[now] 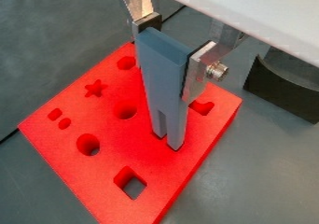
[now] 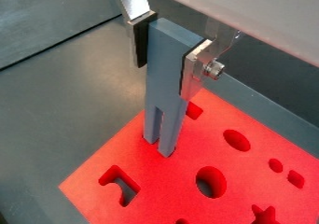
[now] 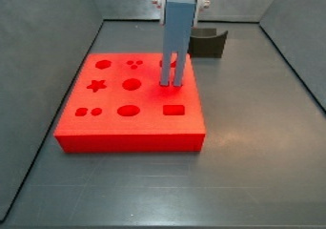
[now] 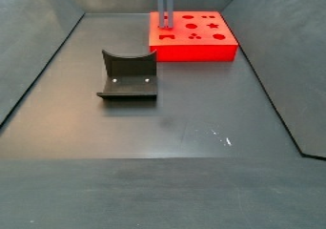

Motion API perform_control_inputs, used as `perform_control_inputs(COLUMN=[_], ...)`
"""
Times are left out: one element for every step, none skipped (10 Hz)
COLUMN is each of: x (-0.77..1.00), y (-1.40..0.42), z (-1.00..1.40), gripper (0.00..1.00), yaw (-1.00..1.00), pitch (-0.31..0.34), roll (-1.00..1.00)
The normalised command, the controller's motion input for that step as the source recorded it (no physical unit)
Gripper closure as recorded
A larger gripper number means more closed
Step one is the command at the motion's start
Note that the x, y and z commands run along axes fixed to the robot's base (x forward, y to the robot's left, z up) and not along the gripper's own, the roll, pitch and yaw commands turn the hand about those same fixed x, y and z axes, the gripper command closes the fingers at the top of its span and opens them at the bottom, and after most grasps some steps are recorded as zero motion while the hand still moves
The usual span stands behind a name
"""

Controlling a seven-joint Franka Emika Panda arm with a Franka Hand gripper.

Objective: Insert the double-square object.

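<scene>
While the jaws [image 1: 173, 43] grip the upper part of the blue-grey double-square object [image 1: 162, 88] between their silver plates, the piece hangs upright with its forked lower end down at the top face of the red block [image 3: 114, 118], which sits toward the worktop's [image 3: 242, 176] far edge in a side view [image 4: 193, 34]. Whether the two prongs have entered a hole or only rest on the red surface cannot be told from these views. The chief risk, as I judge it, is misalignment: if the prongs sit slightly off the paired square holes, pressing down would jam them on the rim, tilt the piece in the grip or shove the block across the worktop. A small twist about the vertical would have the same effect, since square prongs tolerate little rotation. Letting go early could leave the tall piece to topple. The fixture [image 4: 128, 75] stands well apart, mid-worktop, and poses no hazard.
</scene>
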Motion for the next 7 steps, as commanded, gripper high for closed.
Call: perform_control_inputs(x=[-0.05, -0.05, -0.01, 0.0, -0.05, -0.08, -0.05], y=[0.0, -0.03, -0.05, 0.0, 0.0, 0.0, 0.0], z=[-0.17, -0.07, 0.0, -0.09, -0.6, -0.69, -0.71], gripper=[1.0, 1.0, 1.0, 1.0, 1.0, 1.0, 1.0], yaw=[0.11, 0.12, 0.05, 0.0, 0.02, 0.01, 0.0], pitch=[-0.07, -0.039, 0.0, -0.003, -0.197, -0.241, -0.254], roll=[-0.06, -0.04, 0.03, 0.0, -0.07, -0.1, -0.08])
